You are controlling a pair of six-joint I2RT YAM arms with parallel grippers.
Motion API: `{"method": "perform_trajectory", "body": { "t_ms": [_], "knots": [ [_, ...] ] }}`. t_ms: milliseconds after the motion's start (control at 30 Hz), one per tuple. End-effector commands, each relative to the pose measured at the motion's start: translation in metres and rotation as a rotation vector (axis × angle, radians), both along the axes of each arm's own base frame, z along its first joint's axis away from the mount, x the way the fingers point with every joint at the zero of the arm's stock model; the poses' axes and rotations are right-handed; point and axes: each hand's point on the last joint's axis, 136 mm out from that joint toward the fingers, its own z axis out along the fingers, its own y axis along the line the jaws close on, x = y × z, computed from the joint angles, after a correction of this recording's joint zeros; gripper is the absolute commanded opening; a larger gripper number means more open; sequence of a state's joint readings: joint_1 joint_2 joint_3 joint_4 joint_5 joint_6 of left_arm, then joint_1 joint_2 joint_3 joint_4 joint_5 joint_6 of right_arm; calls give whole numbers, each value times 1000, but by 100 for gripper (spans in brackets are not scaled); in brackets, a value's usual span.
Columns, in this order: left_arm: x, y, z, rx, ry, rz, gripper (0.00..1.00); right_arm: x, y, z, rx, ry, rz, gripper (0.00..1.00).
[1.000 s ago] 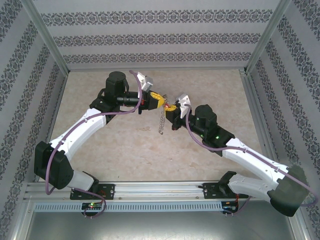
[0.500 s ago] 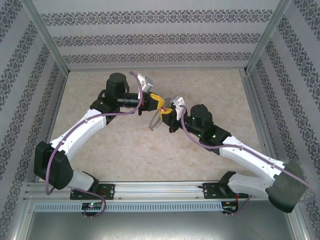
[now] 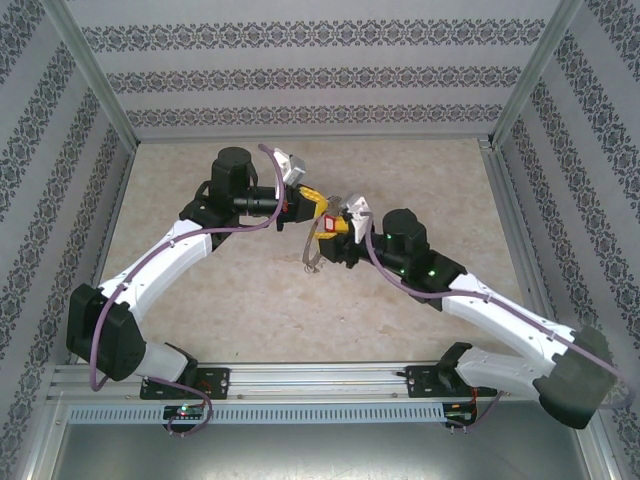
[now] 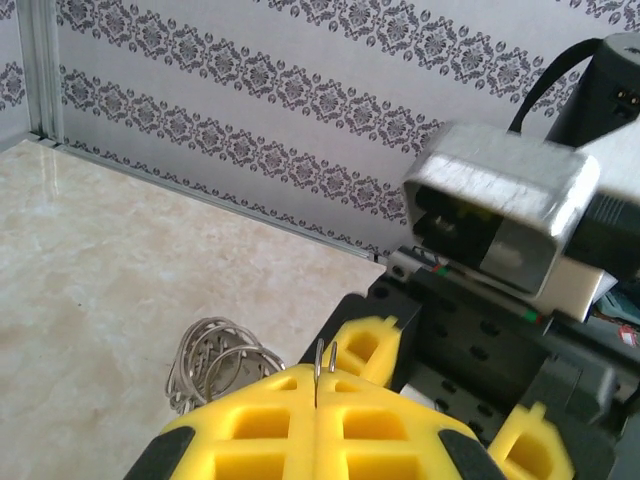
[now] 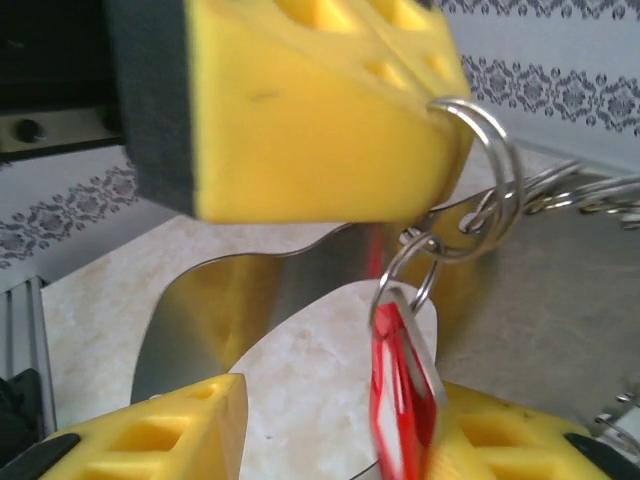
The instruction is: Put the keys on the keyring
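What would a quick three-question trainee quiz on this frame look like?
1. True or false: the left gripper is open.
2. The key has a head that is: A blue, B red, C green.
3. Fill in: the right gripper has its jaws standing ____, with the key hanging between them.

Key: 1 false, it is shut on the keyring. 2 B. 3 open.
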State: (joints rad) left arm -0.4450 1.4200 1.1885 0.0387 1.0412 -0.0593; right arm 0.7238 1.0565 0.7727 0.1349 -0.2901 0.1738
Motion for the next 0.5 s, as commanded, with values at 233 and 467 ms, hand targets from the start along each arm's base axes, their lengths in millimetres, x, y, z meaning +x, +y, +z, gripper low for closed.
{"method": "perform_trajectory", "body": {
  "t_ms": [233, 467],
  "knots": [
    [-7, -2, 22, -48, -79, -26, 0, 0, -46, 51, 238, -7, -69, 47],
    [-6, -4, 22, -67, -75, -33, 0, 15, -47, 78, 362, 43, -54, 43]
  ]
}}
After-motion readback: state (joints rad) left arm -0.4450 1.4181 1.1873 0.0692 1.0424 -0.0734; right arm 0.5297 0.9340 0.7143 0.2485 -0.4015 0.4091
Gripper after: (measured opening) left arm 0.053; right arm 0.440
